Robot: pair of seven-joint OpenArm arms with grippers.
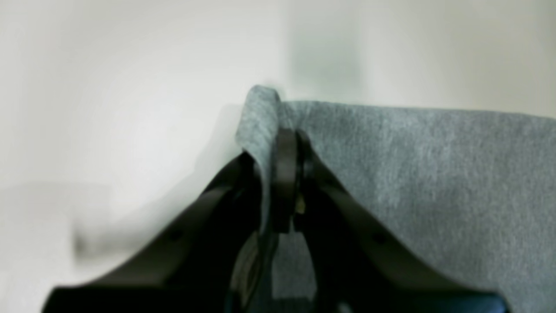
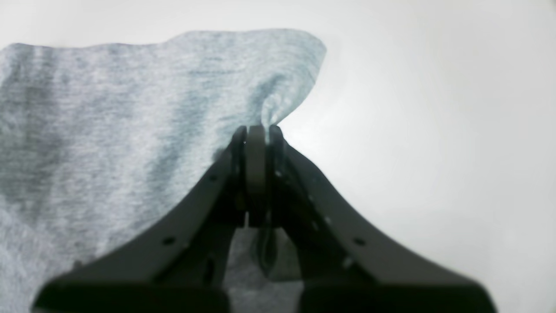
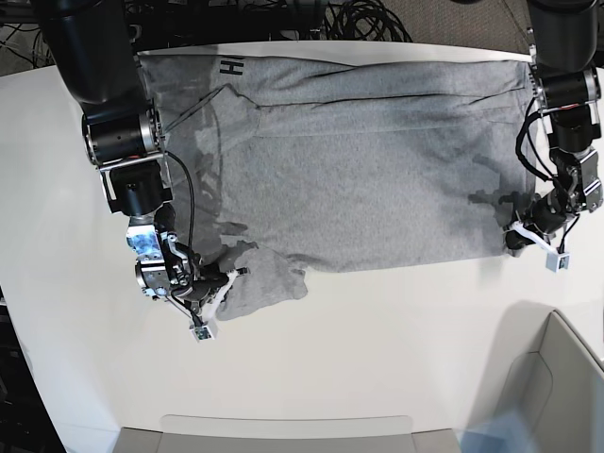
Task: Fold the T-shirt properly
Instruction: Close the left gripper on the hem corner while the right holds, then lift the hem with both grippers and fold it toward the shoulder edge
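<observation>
**One shirt, two hands, each pinching an edge**

One T-shirt (image 3: 359, 160), heather grey, spread flat across the upper half of the base view on the white bench (image 3: 377, 349). Black lettering just visible at a turned-over edge near the top left. One sleeve jutting down at lower left of the cloth.

Two hands. Left hand (image 3: 517, 234) at the right edge of the base view, pressed together on the shirt's lower right corner; in the left wrist view (image 1: 286, 134), a fold of grey cloth pinched between the tips and curling up over them. Right hand (image 3: 226, 276) at lower left of the base view, pressed together on the sleeve's edge; in the right wrist view (image 2: 257, 130), cloth gathered into a small pucker at the closed tips, the T-shirt (image 2: 108, 121) filling the left side of the frame.

Two pale bins partly in view along the bottom: one bin (image 3: 283, 436) at bottom centre, another bin (image 3: 557, 377) at bottom right. Contents not discernible.

Tangle of black cables (image 3: 368, 19) beyond the top edge of the bench.
</observation>
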